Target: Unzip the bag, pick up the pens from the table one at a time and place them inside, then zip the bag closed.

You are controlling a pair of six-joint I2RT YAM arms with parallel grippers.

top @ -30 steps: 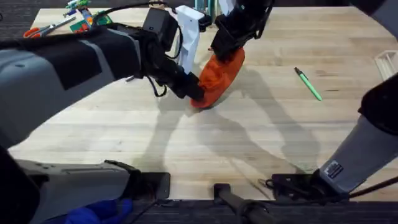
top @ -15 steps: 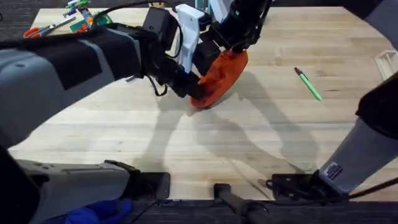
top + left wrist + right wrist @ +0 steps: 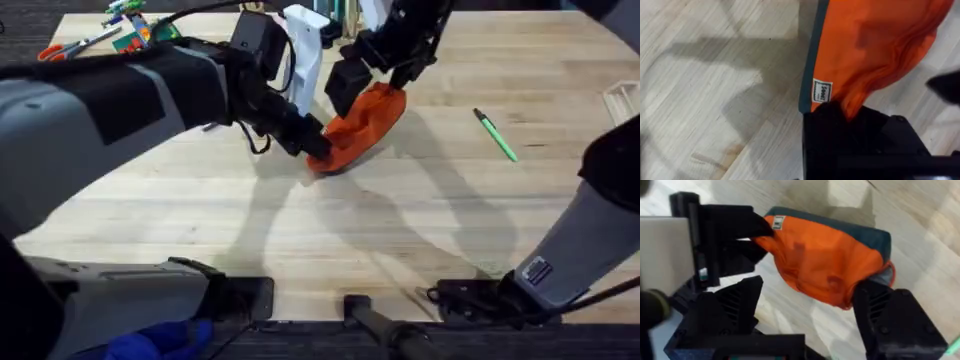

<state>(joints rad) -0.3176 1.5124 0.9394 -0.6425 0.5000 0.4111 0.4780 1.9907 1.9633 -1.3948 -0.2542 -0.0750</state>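
The orange bag [image 3: 360, 120] lies slanted on the table [image 3: 400, 240], its dark grey base [image 3: 860, 230] showing along one side. My left gripper [image 3: 312, 148] is shut on the bag's near end, with orange fabric [image 3: 875, 45] bunched out of its black jaws [image 3: 840, 112]. Over the bag's far end hovers my right gripper [image 3: 372, 72], open; in its wrist view its fingers [image 3: 890, 310] stand wide apart on either side of the bag [image 3: 825, 260]. I cannot make out the zipper. A green pen [image 3: 495, 135] lies on the wood to the right of the bag.
Orange-handled scissors [image 3: 70, 45] and a heap of small colourful items [image 3: 135, 25] sit at the table's far left corner. A pale object [image 3: 622, 100] lies at the right edge. Both arms cross over the table's middle.
My right gripper has shifted right and a little nearer along the bag. The bag's far end has swung right and lies flatter. The left gripper keeps its hold.
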